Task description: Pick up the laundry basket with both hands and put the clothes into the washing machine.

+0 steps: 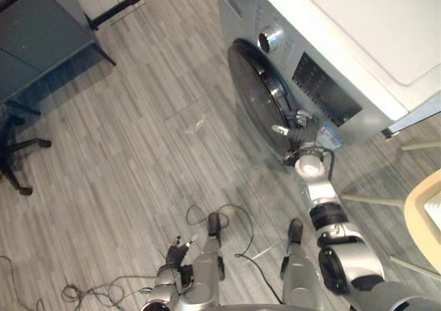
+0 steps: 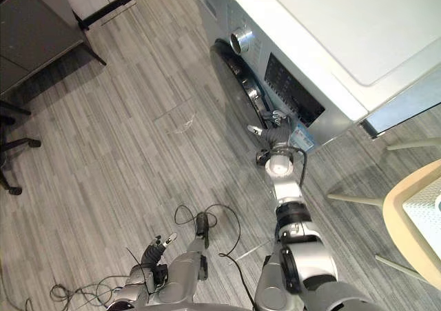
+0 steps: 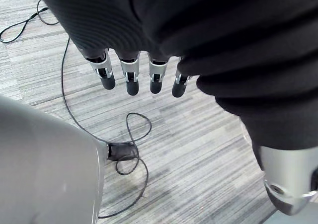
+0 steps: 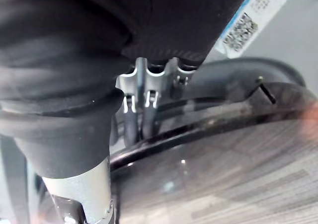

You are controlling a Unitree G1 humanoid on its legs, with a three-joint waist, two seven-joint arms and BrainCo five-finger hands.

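Note:
The silver washing machine (image 1: 375,45) stands at the upper right, its round dark glass door (image 1: 256,94) facing the floor space. My right hand (image 1: 296,121) reaches up to the door's rim (image 4: 208,124), on the side by the blue-and-white sticker (image 1: 329,137). Whether the door is latched or slightly ajar I cannot tell. Low by my side, my left hand (image 1: 180,249) hangs over the grey wood-look floor. In its wrist view its fingers (image 3: 130,80) point straight down and hold nothing.
A dark cabinet (image 1: 34,42) stands at the upper left with an office chair base (image 1: 17,152) beside it. A pale wooden chair (image 1: 422,218) is at the right edge, close to the machine. A clear scrap (image 1: 196,123) lies on the floor before the door.

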